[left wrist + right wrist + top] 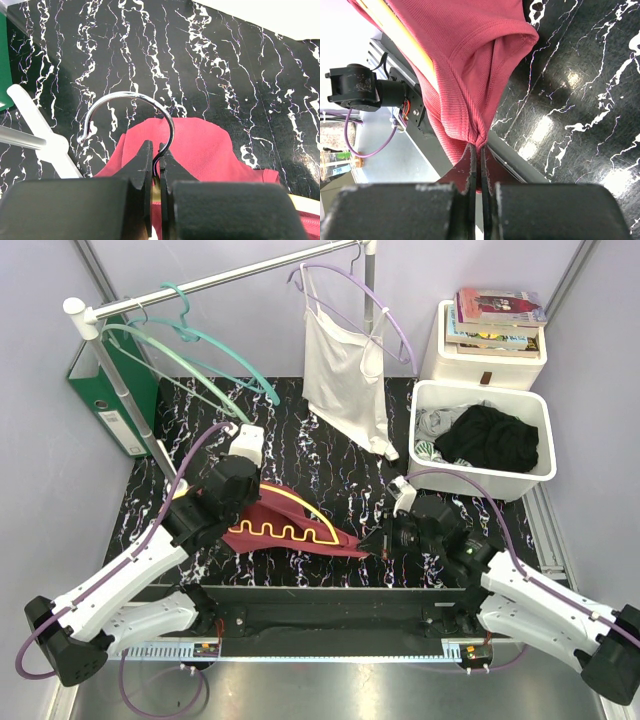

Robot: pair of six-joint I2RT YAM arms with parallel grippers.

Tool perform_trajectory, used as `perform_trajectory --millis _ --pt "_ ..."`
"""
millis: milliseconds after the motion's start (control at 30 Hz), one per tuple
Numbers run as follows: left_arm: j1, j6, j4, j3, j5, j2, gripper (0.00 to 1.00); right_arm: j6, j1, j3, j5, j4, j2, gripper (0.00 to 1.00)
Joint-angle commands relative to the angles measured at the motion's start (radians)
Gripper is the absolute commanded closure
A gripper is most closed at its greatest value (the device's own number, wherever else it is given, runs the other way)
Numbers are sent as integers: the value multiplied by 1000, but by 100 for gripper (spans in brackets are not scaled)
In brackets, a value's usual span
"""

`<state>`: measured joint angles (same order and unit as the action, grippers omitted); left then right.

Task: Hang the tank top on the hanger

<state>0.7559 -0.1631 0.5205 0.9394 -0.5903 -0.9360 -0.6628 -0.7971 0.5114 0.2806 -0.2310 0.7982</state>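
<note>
The left gripper is clamped on the metal hook of the yellow hanger. The right gripper pinches the tank top at its bunched right end. Both arms angle inward, well above the table near its front edge, holding garment and hanger up.

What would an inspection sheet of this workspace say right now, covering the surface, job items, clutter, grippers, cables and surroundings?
Surface: black marbled table; no spills seen.
Job's things: maroon tank top is held up above the table near the front edge; yellow hanger shows against its fabric.
Clutter: white bin holding a black garment; books on a white box; green binder.
Grippers: left gripper shut on the hanger's metal hook; right gripper shut on the tank top's edge.
Cables: purple cables loop along both arms.
Surroundings: rail carrying teal hangers and a white camisole on a lilac hanger.
</note>
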Motion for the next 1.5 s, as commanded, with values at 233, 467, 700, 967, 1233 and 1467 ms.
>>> perform_trajectory --millis 233,467,700,967,1233,1467 --pt "0 8 -73 -1 -20 12 100 8 -14 101 8 47 67 100" --pt "0 8 -76 -1 -14 12 100 12 -40 187 12 133 145 100" --pt "0 7 -77 -4 15 25 100 26 -57 254 26 205 275 100" --pt "2 7 -80 -5 20 34 100 32 -125 361 37 289 401 100" --pt "0 13 -88 -8 17 51 100 28 -192 414 11 328 493 100" --pt "0 19 -91 -10 46 54 100 60 -202 479 -12 300 544 100"
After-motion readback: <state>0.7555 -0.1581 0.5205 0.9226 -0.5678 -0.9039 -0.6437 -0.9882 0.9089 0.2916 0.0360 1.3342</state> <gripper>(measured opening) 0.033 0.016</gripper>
